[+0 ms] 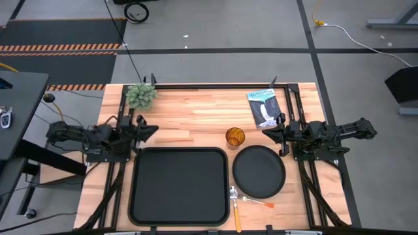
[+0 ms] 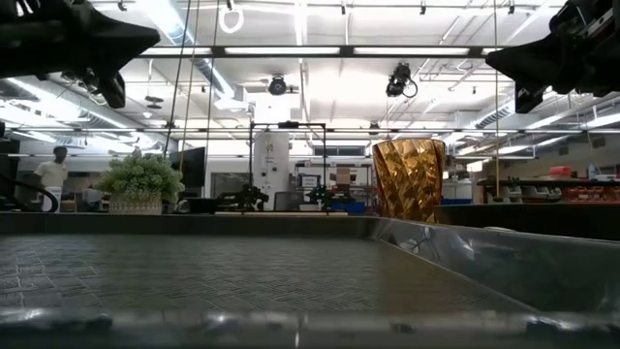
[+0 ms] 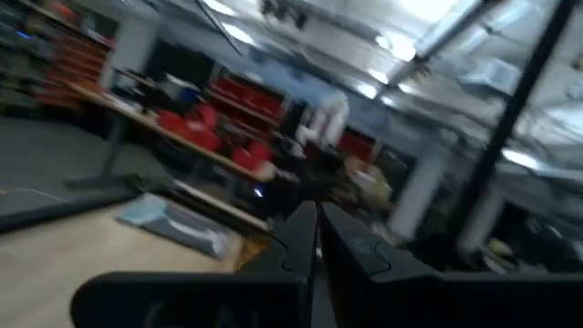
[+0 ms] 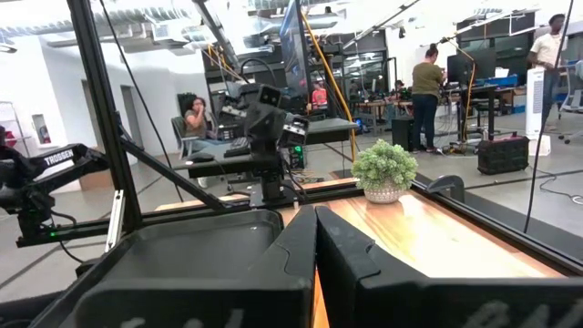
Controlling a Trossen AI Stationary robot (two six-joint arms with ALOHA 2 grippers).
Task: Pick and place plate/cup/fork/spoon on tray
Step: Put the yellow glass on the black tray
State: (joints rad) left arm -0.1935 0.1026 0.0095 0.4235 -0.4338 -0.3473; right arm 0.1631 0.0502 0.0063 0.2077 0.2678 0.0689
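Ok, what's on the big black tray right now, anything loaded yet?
Nothing shows on the tray. The plate sits on the table just beside it, the cup behind the plate, and the spoon and fork lie in front of the plate.

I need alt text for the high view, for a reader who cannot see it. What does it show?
An empty black tray lies on a wooden table, with the plate to its right, the cup above them, and the spoon and fork at the front. The left gripper and right gripper wait shut at the sides.
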